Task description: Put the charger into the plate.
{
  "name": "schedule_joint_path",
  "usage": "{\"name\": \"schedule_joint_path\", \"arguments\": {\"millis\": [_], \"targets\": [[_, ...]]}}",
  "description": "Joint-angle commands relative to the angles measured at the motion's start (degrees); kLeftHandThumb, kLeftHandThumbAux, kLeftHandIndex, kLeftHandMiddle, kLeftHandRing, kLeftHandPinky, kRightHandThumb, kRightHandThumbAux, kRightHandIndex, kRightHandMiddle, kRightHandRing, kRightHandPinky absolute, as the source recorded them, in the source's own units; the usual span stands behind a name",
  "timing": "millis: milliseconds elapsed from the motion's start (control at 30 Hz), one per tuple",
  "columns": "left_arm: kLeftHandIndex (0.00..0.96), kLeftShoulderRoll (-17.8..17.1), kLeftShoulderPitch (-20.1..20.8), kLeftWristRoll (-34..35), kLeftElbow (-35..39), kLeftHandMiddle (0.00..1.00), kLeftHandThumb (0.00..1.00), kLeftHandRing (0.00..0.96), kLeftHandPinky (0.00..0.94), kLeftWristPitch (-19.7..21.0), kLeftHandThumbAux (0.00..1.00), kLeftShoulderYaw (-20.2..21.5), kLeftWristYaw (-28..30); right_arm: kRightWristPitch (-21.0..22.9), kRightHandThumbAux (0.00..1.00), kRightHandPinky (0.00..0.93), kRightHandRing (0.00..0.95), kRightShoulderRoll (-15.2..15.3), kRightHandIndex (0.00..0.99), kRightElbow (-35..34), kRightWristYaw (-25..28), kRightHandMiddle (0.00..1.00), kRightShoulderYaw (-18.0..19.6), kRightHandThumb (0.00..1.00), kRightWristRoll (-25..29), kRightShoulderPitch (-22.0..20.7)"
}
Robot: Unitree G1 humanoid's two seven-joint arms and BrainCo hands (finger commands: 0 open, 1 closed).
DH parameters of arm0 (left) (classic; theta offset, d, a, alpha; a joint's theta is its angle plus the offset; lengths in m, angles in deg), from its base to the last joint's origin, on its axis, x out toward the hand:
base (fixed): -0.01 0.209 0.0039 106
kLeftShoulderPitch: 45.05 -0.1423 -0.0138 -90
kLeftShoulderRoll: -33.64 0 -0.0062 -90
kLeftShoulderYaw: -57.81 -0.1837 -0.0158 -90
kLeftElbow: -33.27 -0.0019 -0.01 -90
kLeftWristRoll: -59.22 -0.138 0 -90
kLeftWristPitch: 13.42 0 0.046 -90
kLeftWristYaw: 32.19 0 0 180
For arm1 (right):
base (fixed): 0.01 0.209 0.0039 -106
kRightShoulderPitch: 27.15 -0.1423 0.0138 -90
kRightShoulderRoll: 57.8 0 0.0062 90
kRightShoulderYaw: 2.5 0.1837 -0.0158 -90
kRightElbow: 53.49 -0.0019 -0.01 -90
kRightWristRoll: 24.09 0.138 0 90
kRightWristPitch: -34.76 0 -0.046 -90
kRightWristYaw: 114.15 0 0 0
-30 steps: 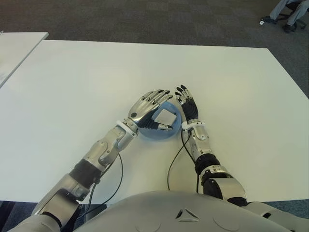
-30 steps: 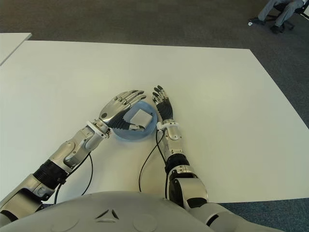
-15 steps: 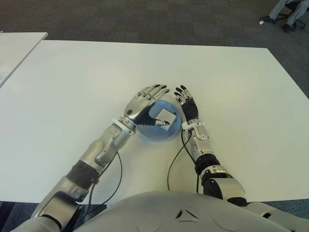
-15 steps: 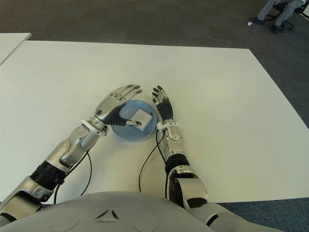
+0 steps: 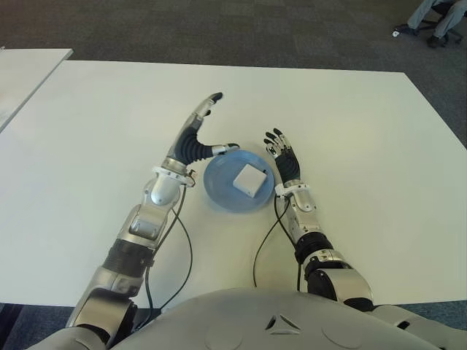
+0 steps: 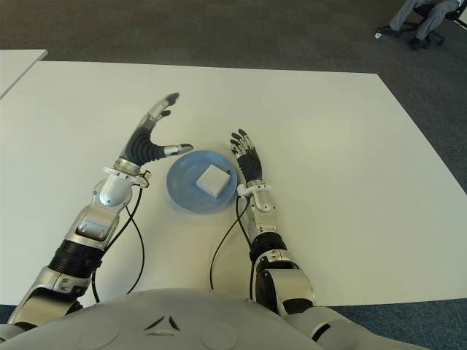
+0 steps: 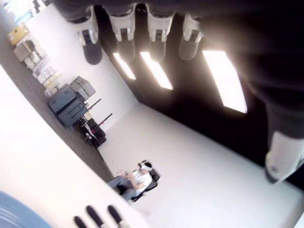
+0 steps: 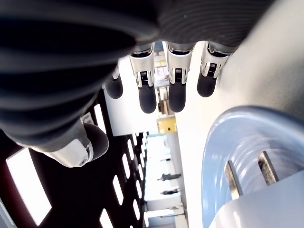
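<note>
One white square charger (image 5: pixel 249 179) inside blue plate (image 5: pixel 219 194).

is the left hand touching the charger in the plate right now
Apart. In the left eye view the left hand is raised, fingers spread, beside the plate's left rim, while the charger lies alone in the plate's middle with blue showing between them.

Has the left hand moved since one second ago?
Yes. The left hand has lifted off the plate toward the robot's left, open, leaving the charger there.
</note>
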Motion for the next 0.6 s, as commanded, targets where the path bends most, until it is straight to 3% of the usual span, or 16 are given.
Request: {"name": "schedule_joint_path", "arguments": {"millis": [33, 367, 600], "targets": [[0.056, 4.89, -1.08, 8.23, -4.45, 0.08, 0.049, 0.055, 0.084, -0.34, 0.746, 6.02, -0.48, 3.46, 0.587, 0.032, 0.121, -0.13, 0.0, 1.07, -0.19, 0.162, 0.38, 0.0, 0.67, 3.68], [0.067, 8.84, -3.63, 9.33, -6.69, 0.098, 0.004, 0.092, 0.11, -3.64, 0.756, 9.96, -0.6, 4.33, 0.609, 0.049, 0.119, 0.75, 0.0, -1.02, 0.5, 0.159, 0.55, 0.0, 0.72, 5.06], [0.063, 11.18, -4.45, 11.58, -16.09, 0.092, 0.0, 0.084, 0.091, -9.5, 0.744, 11.99, 1.29, 4.47, 0.607, 0.065, 0.123, 1.09, 0.002, -1.88, 0.97, 0.161, 0.46, 0.0, 0.69, 5.66]]}}
